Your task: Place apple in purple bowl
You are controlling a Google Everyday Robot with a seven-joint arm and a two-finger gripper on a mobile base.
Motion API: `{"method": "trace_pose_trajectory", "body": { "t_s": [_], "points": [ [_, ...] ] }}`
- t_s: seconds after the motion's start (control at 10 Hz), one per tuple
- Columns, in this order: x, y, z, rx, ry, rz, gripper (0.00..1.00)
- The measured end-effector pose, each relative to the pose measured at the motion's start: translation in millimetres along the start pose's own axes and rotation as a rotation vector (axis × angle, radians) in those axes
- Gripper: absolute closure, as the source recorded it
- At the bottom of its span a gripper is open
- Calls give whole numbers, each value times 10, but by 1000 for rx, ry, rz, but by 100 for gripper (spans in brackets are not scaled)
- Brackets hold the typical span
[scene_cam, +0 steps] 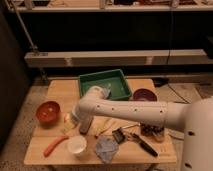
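Note:
The apple (67,118) is a small yellow-orange fruit on the wooden table (60,92), just right of the red bowl; only its left side shows. My white arm reaches in from the right and bends down over it. The gripper (74,120) hangs at the apple's right side, low over the table. It is open and holds nothing, and the wrist hides most of it. The purple bowl (145,94) sits at the table's back right, beside the green tray, far from the gripper.
A red bowl (48,111) stands at the left and a green tray (105,83) at the back centre. In front lie a grey can (85,125), a white cup (76,145), an orange-red stick (53,146), a blue cloth (106,149), a black brush (143,143) and a brown item (152,131).

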Motion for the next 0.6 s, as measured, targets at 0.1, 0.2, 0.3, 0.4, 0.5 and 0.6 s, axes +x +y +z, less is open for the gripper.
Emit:
{"method": "trace_pose_trajectory", "body": {
  "t_s": [0.1,0.2,0.3,0.4,0.5,0.6],
  "points": [
    [47,3,71,1,-2,1,20],
    [75,15,133,7,-3,4,20],
    [89,32,190,13,-5,0,20],
    [85,69,241,16,-6,-3,20],
    [79,106,274,17,-4,-7,20],
    [85,200,329,17,2,-10,20]
  ]
}}
